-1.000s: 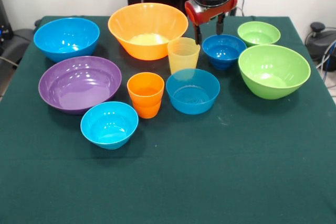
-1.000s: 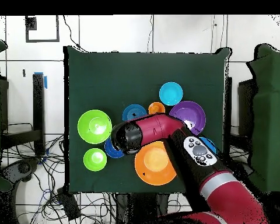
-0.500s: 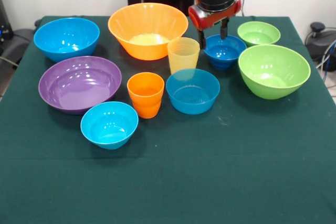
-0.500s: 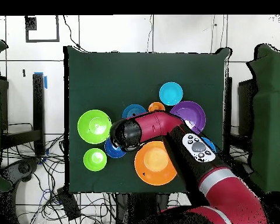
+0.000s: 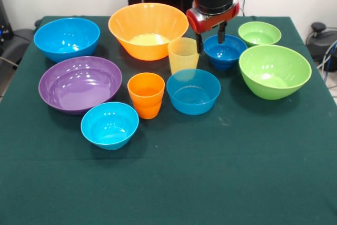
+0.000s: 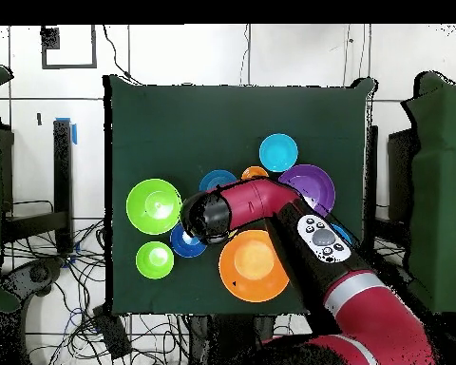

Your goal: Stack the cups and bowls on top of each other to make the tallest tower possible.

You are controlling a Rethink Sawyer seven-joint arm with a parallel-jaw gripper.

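Note:
My gripper [image 5: 210,38] hangs open and empty at the near-left rim of the small dark blue bowl [image 5: 225,52]. One finger sits between that bowl and the pale yellow cup [image 5: 184,55], the other above the bowl. The orange cup [image 5: 146,95] stands in front, next to a light blue bowl [image 5: 193,92]. A second light blue bowl [image 5: 109,125] is nearest the front. The large bowls are orange [image 5: 148,29], blue [image 5: 67,38], purple [image 5: 80,84] and lime green [image 5: 274,71]. A small lime green bowl [image 5: 259,33] sits at the back right. Nothing is stacked.
In the overhead view the red arm [image 6: 256,204] reaches over the large orange bowl [image 6: 249,274] and hides the yellow cup and the gripper. The green cloth [image 5: 210,172] covers the table. Cables and stands surround the table edges.
The gripper swung slightly right, then came back toward the yellow cup and sank a little lower. It stays open. No cup or bowl has moved.

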